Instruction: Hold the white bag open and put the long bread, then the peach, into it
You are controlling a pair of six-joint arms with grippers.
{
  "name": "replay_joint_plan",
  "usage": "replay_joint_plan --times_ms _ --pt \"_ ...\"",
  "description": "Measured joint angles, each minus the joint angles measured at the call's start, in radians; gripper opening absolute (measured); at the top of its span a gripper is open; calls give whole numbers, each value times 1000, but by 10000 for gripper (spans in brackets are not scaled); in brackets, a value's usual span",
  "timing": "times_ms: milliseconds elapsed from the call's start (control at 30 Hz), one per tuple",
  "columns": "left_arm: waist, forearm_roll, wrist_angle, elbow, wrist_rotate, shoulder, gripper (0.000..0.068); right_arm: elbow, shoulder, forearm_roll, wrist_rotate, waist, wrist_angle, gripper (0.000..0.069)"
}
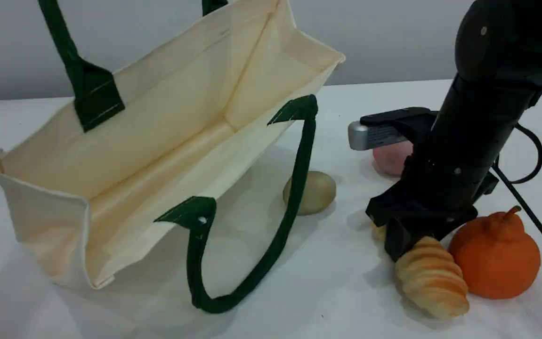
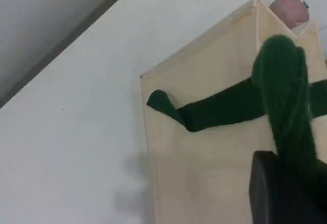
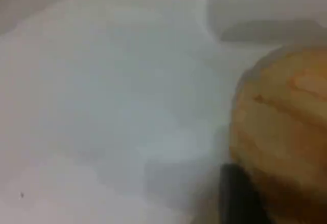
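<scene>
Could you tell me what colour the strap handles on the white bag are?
Dark green handles on the white bag; clearest in the scene view.

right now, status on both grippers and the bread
Left gripper shut on bag handle, bag held open. Right gripper closed around bread, bread on the table. Orange citrus touching bread; peach behind arm.

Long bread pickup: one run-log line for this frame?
stage: grasping long bread | right gripper: jaws around bread, on table | left gripper: shut on bag handle | white bag: open, empty | peach: on table
</scene>
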Motion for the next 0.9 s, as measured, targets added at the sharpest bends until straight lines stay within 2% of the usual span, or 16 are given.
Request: replay_joint_plan --times_ms 67,233,433,700,900 --pt "0 -2 0 0 0 0 88 0 0 -2 -7 -1 2 222" --pt "0 -3 0 0 0 0 88 0 -2 -22 -24 -1 6 211" --pt "0 -3 0 0 0 0 88 -4 -66 -69 -16 1 127 176" --pt "0 -3 0 0 0 0 88 -107 -227 -181 167 0 260 167" --pt "0 -3 0 0 0 0 88 -115 -363 -184 240 0 313 158"
